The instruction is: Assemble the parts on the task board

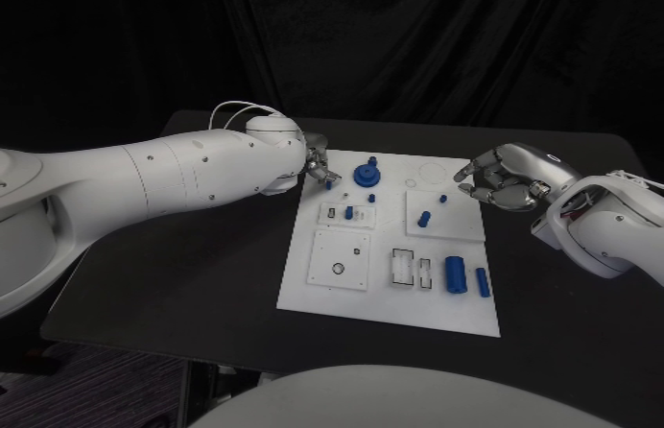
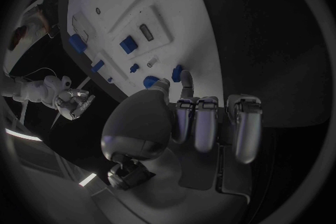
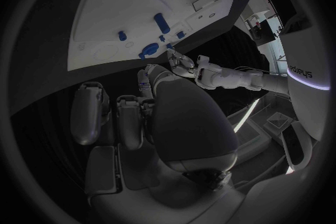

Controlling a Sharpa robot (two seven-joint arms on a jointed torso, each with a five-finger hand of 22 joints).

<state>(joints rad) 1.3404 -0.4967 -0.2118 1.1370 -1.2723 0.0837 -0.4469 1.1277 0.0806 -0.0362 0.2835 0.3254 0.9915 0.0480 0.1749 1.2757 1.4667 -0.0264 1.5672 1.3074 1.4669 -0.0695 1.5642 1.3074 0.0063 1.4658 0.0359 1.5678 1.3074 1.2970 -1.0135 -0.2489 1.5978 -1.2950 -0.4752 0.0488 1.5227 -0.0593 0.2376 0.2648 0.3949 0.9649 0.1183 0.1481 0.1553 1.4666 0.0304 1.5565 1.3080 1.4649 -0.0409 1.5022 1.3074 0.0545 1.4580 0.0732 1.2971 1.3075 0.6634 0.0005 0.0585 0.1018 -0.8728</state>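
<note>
Nearest us on the task board (image 1: 312, 294) lie two blue cylinders (image 1: 454, 274) side by side at its near right, beside two white slotted blocks (image 1: 401, 267) and a square plate with a round hole (image 1: 341, 259). The board itself sits in the middle of the black table (image 1: 180, 284). Farther back we see a short blue peg (image 1: 423, 220), a small blue piece in a socket (image 1: 350, 213), and a blue gear-like part with a knob (image 1: 367, 175) near the far left corner.

Our left hand (image 1: 319, 167) reaches over the board's far left edge, just beside the gear part. From the head view we cannot tell what its fingers do; the left wrist view shows the left hand (image 2: 189, 117) with a fingertip touching a small blue part (image 2: 178, 73) at the board's edge, the other fingers side by side and curled in. Whether that part is actually pinched we cannot tell.

Our right hand (image 1: 505, 180) hovers off the board's far right edge, fingers curled inward on nothing, apart from every part. The right wrist view shows the same hand (image 3: 140, 112) above bare table, with the board beyond it.
</note>
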